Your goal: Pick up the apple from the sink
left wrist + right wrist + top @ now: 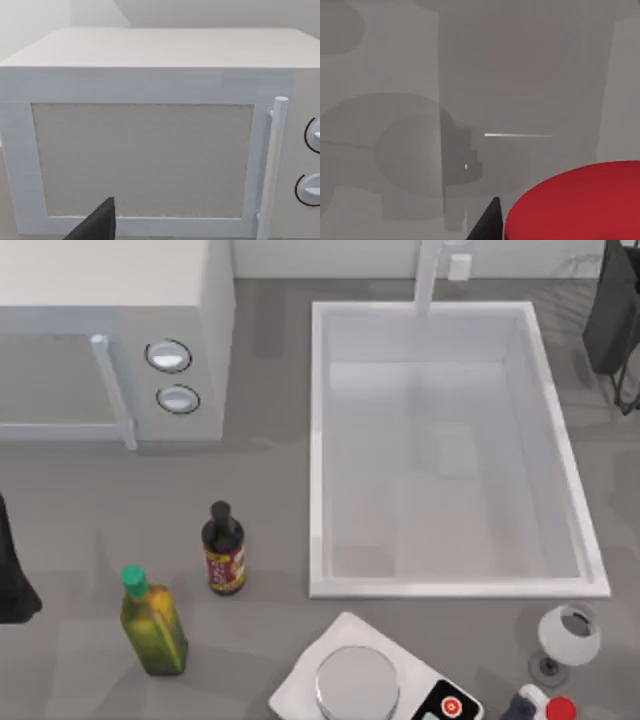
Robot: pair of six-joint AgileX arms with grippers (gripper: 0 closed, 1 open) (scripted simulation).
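The apple [580,205] is a smooth bright-red ball, very close in the right wrist view. A dark fingertip [489,220] of my right gripper lies against its side, and grey table shows beyond it. In the top view my right arm [612,315] hangs at the far right edge, just past the sink's back corner. The sink [460,588] is a large white basin with a bare pale bottom and a white faucet [428,275]. My left arm [12,580] is parked at the table's left edge; one of its fingertips [100,225] faces the microwave.
A white microwave [110,300] stands at the back left. In front of the sink are a dark sauce bottle [223,550], a green-capped oil bottle [152,622], a kitchen scale [357,680], a wine glass [568,635] and a red-capped bottle [555,708].
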